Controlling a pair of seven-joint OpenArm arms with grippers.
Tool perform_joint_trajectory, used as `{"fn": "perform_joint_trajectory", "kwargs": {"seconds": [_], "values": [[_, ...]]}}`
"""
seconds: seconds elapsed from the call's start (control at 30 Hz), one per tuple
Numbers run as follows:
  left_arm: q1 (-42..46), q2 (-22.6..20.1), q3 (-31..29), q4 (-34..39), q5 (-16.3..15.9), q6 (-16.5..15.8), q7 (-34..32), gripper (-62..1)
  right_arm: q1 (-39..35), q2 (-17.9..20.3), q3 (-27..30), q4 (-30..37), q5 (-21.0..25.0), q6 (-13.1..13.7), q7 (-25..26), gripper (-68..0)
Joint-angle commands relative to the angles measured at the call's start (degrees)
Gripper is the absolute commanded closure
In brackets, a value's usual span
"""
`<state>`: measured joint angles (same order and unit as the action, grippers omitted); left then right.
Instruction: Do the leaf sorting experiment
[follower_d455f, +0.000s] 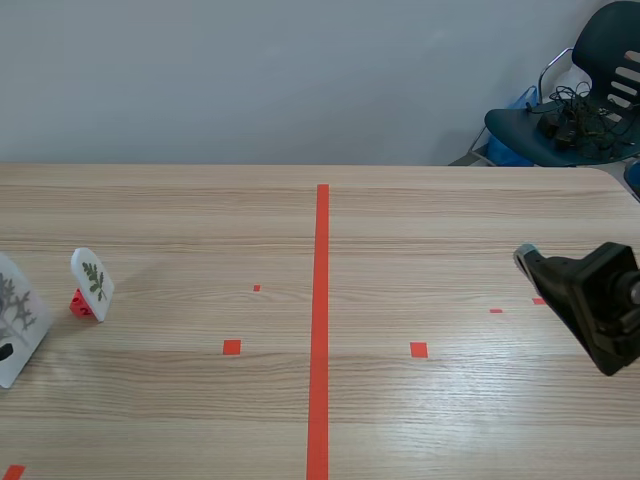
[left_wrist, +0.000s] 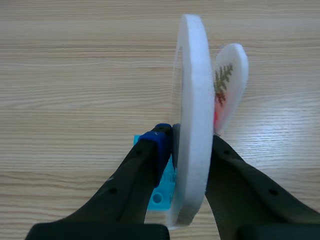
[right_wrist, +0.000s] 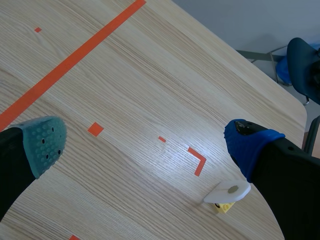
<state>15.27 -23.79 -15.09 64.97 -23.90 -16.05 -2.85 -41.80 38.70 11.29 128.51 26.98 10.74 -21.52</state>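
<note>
At the left edge of the table (follower_d455f: 430, 230), your left gripper (left_wrist: 192, 142) pinches a large white leaf card (left_wrist: 192, 90) upright, edge-on. The small leaf card (left_wrist: 228, 87) stands just right and beyond it, so this arm is nearer. Your right gripper (right_wrist: 146, 144) hangs spread, well apart.

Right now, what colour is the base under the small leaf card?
Red: the base shows best in the scene view.

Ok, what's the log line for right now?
left fingers: shut on blue-base leaf card | right fingers: open | red-base leaf card: standing on table | yellow-base card: beside right fingers
</note>
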Motion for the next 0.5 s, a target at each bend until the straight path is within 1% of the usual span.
{"fn": "perform_joint_trajectory", "kwargs": {"seconds": [0.0, 0.1, 0.17, 0.23, 0.3, 0.33, 0.37, 0.4, 0.43, 0.47], "values": [[-1.6, -0.1, -0.5, 0.5, -0.6, 0.1, -0.8, -5.7, 0.0, 0.0, 0.4, 1.2, 0.0, -0.2, 0.7, -67.9], [-2.7, -0.1, -0.5, -1.8, -0.6, 0.1, -0.8, -6.3, 0.0, 0.0, 0.4, 1.2, 0.0, -0.2, 0.7, -67.9], [-2.9, -0.1, -0.5, -2.8, -0.6, 0.1, -0.9, -10.6, 0.0, 0.0, 0.4, 1.2, 0.0, -0.2, 0.7, -67.9], [-2.9, -0.1, -0.5, -3.0, -0.6, 0.1, -1.1, -18.6, 0.0, 0.0, 0.4, 1.2, 0.0, -0.2, 0.7, -67.9], [-2.9, -0.2, -0.5, -3.0, -0.8, 0.1, -2.8, -31.9, 0.0, 0.0, 0.4, 1.2, 0.0, -0.2, 0.7, -67.9], [-2.9, -0.4, -0.5, -3.0, -1.6, 0.0, -3.5, -38.8, 0.0, 0.0, 0.4, 1.2, 0.0, -0.2, 0.7, -67.9], [-2.9, -0.8, -0.5, -2.8, -3.3, 0.0, -3.7, -44.4, 0.0, 0.0, 0.4, 1.2, 0.0, -0.2, 0.7, -67.9], [-2.9, -1.3, -0.5, -2.4, -5.2, 0.0, -3.7, -48.1, 0.0, 0.0, 0.4, 1.2, 0.0, -0.2, 0.6, -67.9], [-2.9, -1.9, -0.5, -1.7, -6.4, 0.0, -3.6, -50.3, 0.0, 0.0, 0.4, 1.2, 0.0, -0.2, 0.6, -67.9], [-2.9, -2.6, -0.9, -0.9, -6.7, -0.2, -3.6, -51.5, 0.0, 0.0, 0.4, 1.2, 0.0, -0.2, 0.6, -67.9]]}}
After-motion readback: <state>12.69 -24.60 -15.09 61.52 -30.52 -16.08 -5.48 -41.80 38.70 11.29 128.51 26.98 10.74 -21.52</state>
